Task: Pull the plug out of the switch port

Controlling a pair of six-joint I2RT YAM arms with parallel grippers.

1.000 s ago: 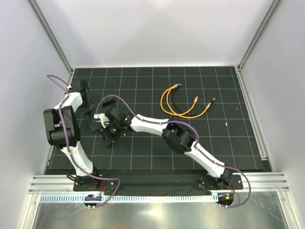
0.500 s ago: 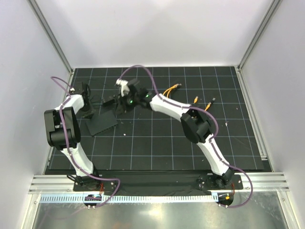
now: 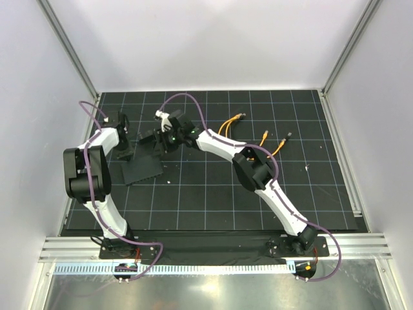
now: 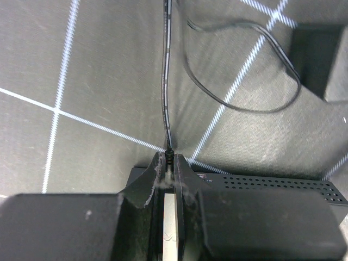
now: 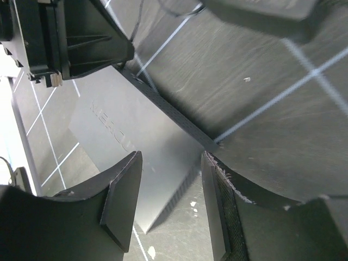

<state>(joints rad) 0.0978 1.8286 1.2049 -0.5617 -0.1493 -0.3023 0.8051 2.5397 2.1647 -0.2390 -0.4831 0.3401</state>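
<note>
Switch (image 3: 142, 171) lies flat at the left of the gridded surface (image 3: 213, 206), the left claw (image 4: 170, 166) pinched together on the plug (image 4: 170, 156) of the thin black wire (image 4: 166, 81) at its far edge. The right claw (image 5: 168, 185) hangs over the switch with jaws apart, gripping nothing. With nothing pinning that light box, we judge a pull may drag it along, or the slim plug may slip from the pinch.

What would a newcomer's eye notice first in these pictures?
Both arms meet near the black switch, left of centre. The left gripper has its jaws shut on a thin black wire at the switch's edge, while the right gripper hovers open close by. Bright orange cables lie farther right.
</note>
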